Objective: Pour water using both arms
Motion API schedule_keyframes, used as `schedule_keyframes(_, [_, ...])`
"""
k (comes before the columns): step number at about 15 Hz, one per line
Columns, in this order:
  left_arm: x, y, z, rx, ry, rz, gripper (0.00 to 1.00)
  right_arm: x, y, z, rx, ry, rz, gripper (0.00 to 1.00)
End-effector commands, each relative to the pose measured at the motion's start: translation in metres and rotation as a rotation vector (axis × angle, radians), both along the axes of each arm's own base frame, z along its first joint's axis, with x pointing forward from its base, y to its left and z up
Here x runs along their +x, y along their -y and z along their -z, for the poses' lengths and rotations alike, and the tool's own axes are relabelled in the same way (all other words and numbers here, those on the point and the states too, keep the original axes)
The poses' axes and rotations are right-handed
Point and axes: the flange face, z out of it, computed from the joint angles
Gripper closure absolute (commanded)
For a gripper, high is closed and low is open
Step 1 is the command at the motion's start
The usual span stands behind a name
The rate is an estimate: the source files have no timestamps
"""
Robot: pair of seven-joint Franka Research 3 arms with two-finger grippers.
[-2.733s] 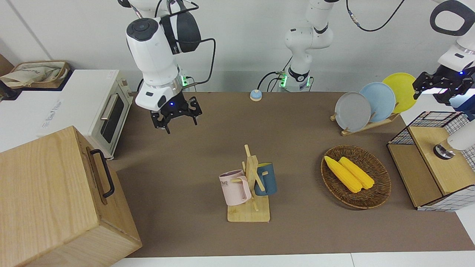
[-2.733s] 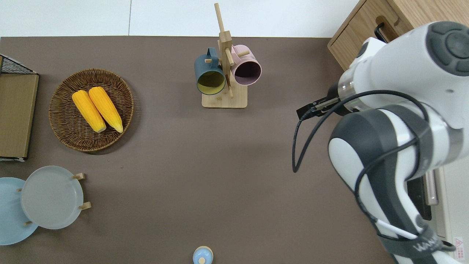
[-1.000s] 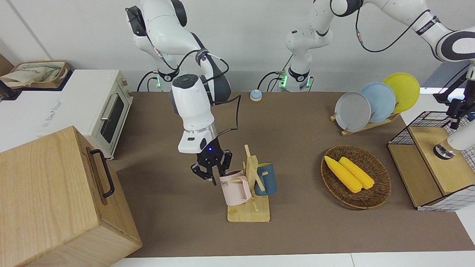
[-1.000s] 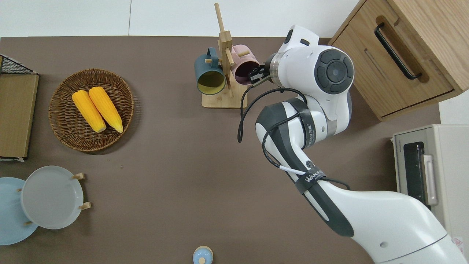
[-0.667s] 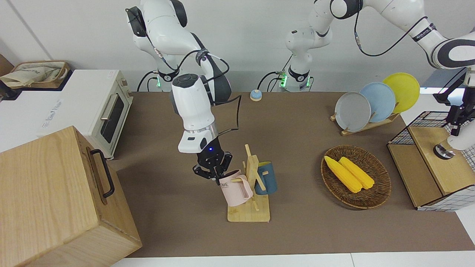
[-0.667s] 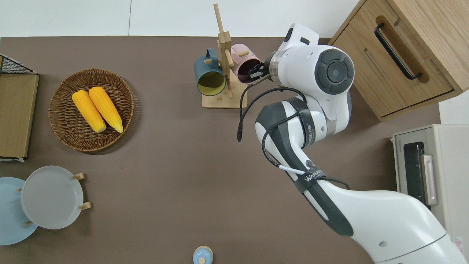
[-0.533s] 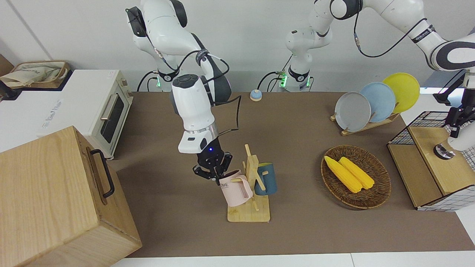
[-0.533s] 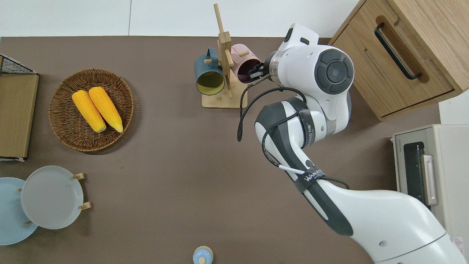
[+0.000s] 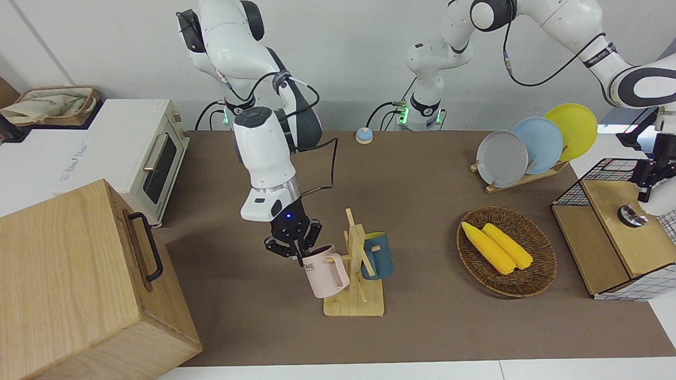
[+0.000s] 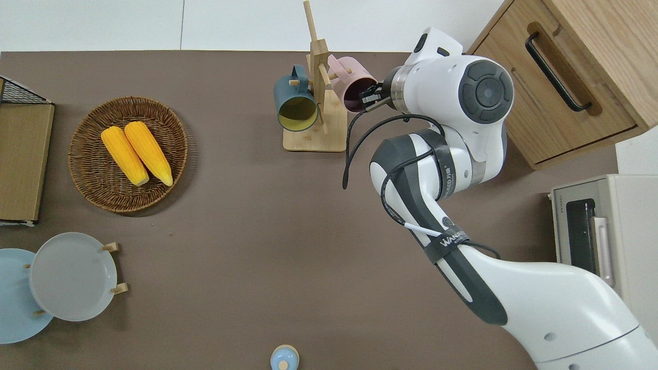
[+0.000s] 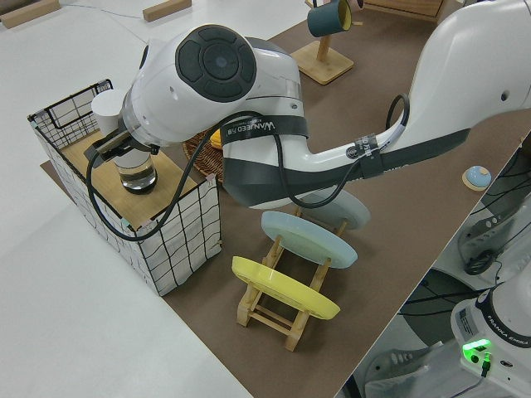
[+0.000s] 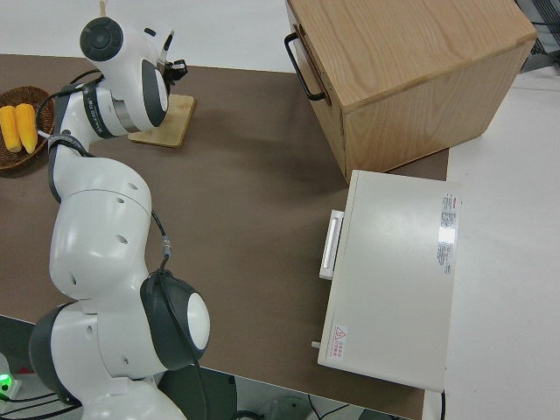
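The right gripper (image 9: 292, 252) pinches the rim of the pink mug (image 9: 322, 277), one finger inside and one outside. The mug is tipped at the rack (image 9: 355, 306), on the side toward the right arm's end of the table, and its handle looks still on the peg. The mug is hard, smooth and light, and I think it would break if dropped. The rim is a fair place to hold it, with a firm grip. A second ago it hung close against the rack; now it has slid outward. The left gripper (image 11: 116, 149) has come down over the glass (image 11: 137, 172) in the basket (image 11: 178, 240). I cannot tell if it is closed.
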Motion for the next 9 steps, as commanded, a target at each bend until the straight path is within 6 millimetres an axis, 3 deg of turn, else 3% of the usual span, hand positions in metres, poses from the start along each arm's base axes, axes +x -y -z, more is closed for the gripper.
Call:
schedule_keyframes(1, [0.001, -0.002, 0.009, -0.008, 0.024, -0.007, 0.03, 0.007, 0.015, -0.021, 0.013, -0.038, 0.039, 1.0])
schedule_keyframes(2, [0.002, -0.002, 0.009, -0.009, 0.025, -0.007, 0.14, 0.008, 0.021, -0.024, 0.01, -0.047, 0.044, 1.0])
schedule_keyframes(5, [0.002, -0.001, 0.01, -0.015, 0.025, -0.01, 0.72, 0.007, 0.036, -0.036, 0.021, -0.066, 0.064, 1.0])
schedule_keyframes(7, [0.001, -0.004, 0.009, -0.013, 0.024, -0.014, 0.98, 0.008, 0.049, -0.037, 0.014, -0.082, 0.073, 1.0])
schedule_keyframes(9, [0.001, -0.004, 0.009, -0.014, 0.025, -0.016, 1.0, 0.004, 0.063, -0.048, -0.009, -0.098, 0.078, 1.0])
